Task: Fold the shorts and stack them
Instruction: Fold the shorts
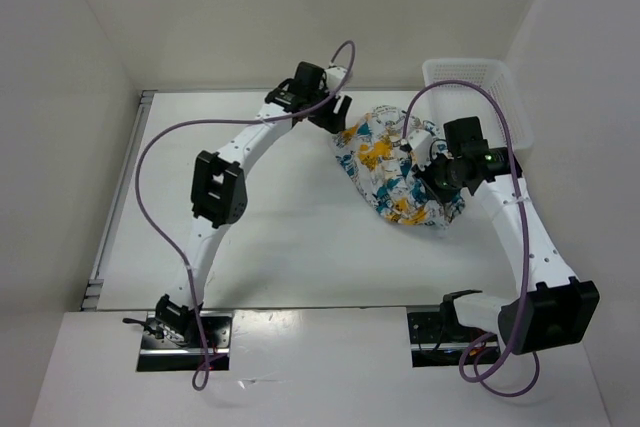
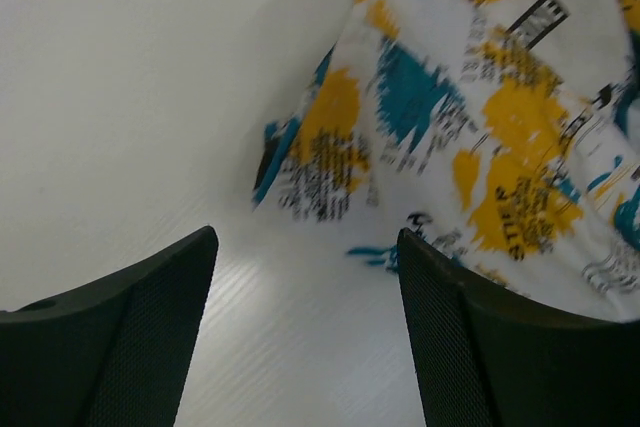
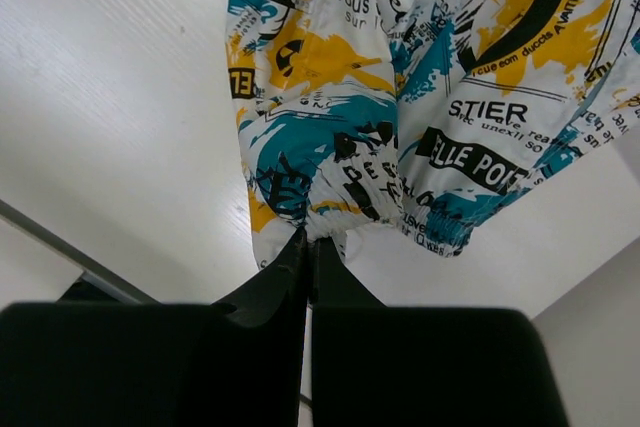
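Nearby, mesh basket [image 1: 497,75] beyond the shorts [image 1: 385,159]

the shorts [image 1: 395,169] hang crumpled from the right gripper right of the table's middle; white fabric, teal and yellow-orange patches, black lettering.

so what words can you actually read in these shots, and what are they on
"STIER": printed on the shorts, right wrist view
"ELLE POI": white on a black band, same shorts, cut off by folds
"VOUS": same shorts
Most remaining print, including the left wrist and top views: too small or blurred to read
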You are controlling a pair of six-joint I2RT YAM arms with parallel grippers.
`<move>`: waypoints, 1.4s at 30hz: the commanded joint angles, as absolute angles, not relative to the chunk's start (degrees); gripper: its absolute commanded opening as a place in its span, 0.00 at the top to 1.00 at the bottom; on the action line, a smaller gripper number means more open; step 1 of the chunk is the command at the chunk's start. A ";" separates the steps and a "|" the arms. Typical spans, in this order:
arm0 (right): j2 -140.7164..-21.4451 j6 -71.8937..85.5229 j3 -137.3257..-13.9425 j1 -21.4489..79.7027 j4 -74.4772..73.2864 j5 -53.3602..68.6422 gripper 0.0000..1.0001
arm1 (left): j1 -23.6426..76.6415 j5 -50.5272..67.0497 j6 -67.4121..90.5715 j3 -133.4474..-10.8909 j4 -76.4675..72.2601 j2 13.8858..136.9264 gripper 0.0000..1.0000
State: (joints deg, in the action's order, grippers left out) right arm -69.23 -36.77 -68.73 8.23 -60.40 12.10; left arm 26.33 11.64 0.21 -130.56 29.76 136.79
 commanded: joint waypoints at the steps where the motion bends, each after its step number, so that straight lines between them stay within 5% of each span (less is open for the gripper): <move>1: -69.60 -38.58 -67.95 8.17 -59.85 8.97 1.00 | 29.26 16.43 0.00 -141.82 27.95 142.19 0.20; 7: -68.47 -37.97 -64.60 8.17 -59.85 9.58 1.00 | 31.72 11.44 0.00 -161.87 26.29 156.34 0.11; 13: -67.94 -36.39 -63.11 8.17 -59.85 10.72 1.00 | 32.96 3.00 0.00 -165.06 23.56 160.49 0.05; 20: -67.94 -35.86 -63.63 8.17 -59.85 11.95 1.00 | 34.01 6.06 0.00 -165.06 23.55 163.56 0.04; 24: -68.47 -35.33 -64.15 8.17 -59.85 11.95 1.00 | 35.15 8.52 0.00 -164.54 25.65 164.79 0.30; 30: -68.99 -35.33 -64.69 8.17 -58.80 11.95 1.00 | 34.63 10.90 0.00 -162.60 30.40 164.18 0.98; 36: -70.04 -35.33 -65.21 8.17 -55.64 13.62 1.00 | 29.11 14.93 0.00 -152.52 36.29 152.95 1.00; 42: -71.19 -35.33 -66.27 8.17 -51.94 14.94 1.00 | 24.52 17.65 0.00 -117.33 33.40 130.55 1.00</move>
State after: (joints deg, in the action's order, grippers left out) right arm -70.39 -35.62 -63.55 8.21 -56.49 13.21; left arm 26.55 14.46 0.23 -128.18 34.41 142.91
